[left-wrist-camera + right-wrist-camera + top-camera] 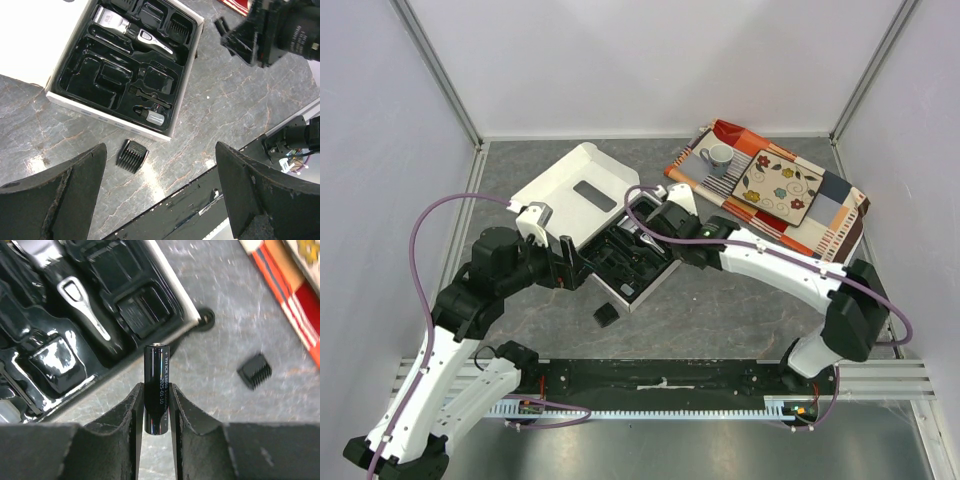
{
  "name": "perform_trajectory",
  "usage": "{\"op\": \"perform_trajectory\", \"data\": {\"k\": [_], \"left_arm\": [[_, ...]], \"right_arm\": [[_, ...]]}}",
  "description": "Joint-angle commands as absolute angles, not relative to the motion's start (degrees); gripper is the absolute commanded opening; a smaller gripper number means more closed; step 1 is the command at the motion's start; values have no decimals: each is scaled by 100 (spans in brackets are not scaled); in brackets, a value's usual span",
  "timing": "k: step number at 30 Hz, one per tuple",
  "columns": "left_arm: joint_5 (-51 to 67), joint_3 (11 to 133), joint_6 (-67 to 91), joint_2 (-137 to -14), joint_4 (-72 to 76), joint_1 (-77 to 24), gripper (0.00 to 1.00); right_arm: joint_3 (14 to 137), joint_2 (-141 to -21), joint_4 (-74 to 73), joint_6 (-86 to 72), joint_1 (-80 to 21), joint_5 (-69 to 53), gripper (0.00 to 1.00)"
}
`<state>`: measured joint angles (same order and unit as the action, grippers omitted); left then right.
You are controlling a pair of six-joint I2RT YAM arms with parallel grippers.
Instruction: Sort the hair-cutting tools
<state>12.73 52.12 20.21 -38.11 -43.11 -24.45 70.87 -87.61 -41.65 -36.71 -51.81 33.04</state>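
Observation:
The black-and-silver clipper (131, 31) lies in the black tray (80, 75) of the open white box (650, 290). Comb attachments (179, 25) sit in tray pockets. One black comb attachment (132, 156) lies loose on the table in front of the box, also in the top view (607, 315). My left gripper (160, 150) is open and empty, above the table near that comb. My right gripper (156, 392) is shut on a black cylindrical battery (156, 365), held upright over the table beside the tray's edge (170, 280). I can make out a purple cable along each arm, but I cannot make out a cable for the clipper.
The box's white lid (570, 185) lies open at the back left. A patterned placemat (840, 215) at the back right carries a grey cup (718, 157) and a flowered plate (778, 187). The black rail (660, 380) runs along the near edge. The two arms are close together over the box.

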Motion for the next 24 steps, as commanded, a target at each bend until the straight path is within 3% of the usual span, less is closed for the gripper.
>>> {"op": "perform_trajectory", "data": {"k": [1,14,24], "left_arm": [[1555,5150,2022,-3753,-4061,-2426,95],[1854,4896,1872,-3507,-3823,-2426,96],[2162,4904,1942,-3533,-3683,-2426,96]], "right_arm": [[7830,-9350,-3675,-2076,-5194,3043,31],[9201,-10625,-2637,-98,-5142,1126,28],[9817,-11522,-2540,325,-4940,194,27]]}}
